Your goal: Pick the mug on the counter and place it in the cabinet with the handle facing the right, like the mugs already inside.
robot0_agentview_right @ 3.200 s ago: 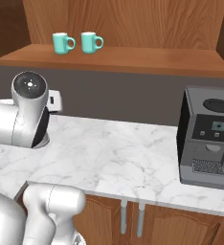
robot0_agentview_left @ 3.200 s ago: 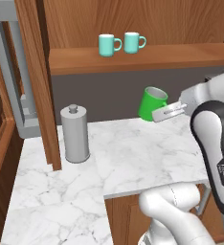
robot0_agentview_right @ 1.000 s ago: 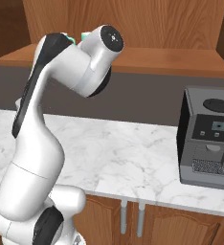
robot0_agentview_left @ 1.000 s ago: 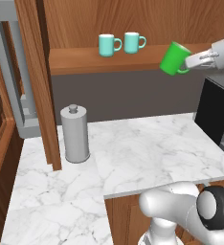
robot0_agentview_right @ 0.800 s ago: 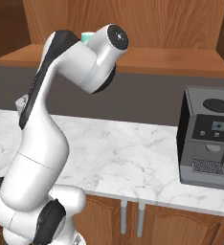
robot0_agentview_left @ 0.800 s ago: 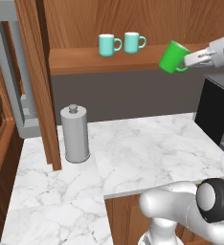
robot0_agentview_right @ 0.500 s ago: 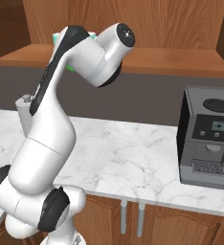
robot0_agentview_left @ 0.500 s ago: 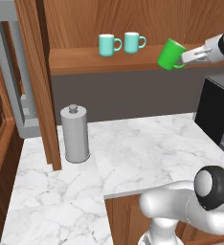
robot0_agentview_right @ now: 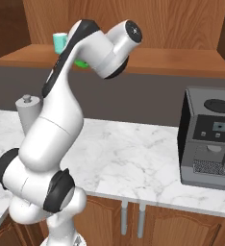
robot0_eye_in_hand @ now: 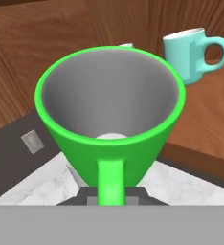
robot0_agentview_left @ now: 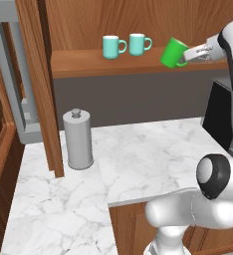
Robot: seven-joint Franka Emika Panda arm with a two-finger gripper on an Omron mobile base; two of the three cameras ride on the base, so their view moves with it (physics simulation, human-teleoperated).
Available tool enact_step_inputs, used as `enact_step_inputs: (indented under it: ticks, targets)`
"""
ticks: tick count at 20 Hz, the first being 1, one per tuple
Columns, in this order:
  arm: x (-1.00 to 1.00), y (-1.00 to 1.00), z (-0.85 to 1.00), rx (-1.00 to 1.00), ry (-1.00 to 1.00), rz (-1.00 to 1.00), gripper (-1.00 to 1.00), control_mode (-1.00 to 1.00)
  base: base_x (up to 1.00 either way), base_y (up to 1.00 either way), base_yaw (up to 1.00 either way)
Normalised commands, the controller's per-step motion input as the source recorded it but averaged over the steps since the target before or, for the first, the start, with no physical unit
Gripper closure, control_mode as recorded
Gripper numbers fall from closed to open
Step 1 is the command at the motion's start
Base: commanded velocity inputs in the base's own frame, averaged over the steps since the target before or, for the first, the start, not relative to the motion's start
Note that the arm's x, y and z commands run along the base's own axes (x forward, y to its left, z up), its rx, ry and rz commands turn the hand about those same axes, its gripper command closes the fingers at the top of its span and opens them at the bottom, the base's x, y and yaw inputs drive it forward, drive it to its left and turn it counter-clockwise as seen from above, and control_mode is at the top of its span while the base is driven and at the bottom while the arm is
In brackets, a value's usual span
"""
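You're mid-carry: the tool (robot0_agentview_left: 188,54) is clamped on the green mug (robot0_agentview_left: 172,53), holding it tilted in the air beside the cabinet shelf (robot0_agentview_left: 113,67). The teal mugs (robot0_agentview_left: 126,46) stand beyond the tool. Next, level it and set it down, handle (robot0_eye_in_hand: 110,182) rightward.

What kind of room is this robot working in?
It looks like a kitchen, though a computer-drawn one. There is a white marble counter over wooden base units, a coffee machine standing on it, and a wooden cabinet shelf with two teal mugs.
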Motion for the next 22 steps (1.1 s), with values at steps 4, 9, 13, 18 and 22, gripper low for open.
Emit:
enact_step_inputs:
  ticks: [4,9,13,18,22]
  targets:
    - [0.41,-0.06,0.0,-0.01,0.0,0.02,1.0,-1.0,0.0,0.0,0.0]
    - [0.41,-0.06,0.0,-0.03,0.0,0.04,1.0,-1.0,0.0,0.0,0.0]
    - [0.39,-0.03,-0.04,-0.05,0.0,0.06,1.0,-1.0,0.0,0.0,0.0]
    - [0.36,-0.01,-0.09,-0.05,0.0,0.06,1.0,-1.0,0.0,0.0,0.0]
    - [0.19,0.0,-0.01,-0.04,0.0,0.05,1.0,-1.0,0.0,0.0,0.0]
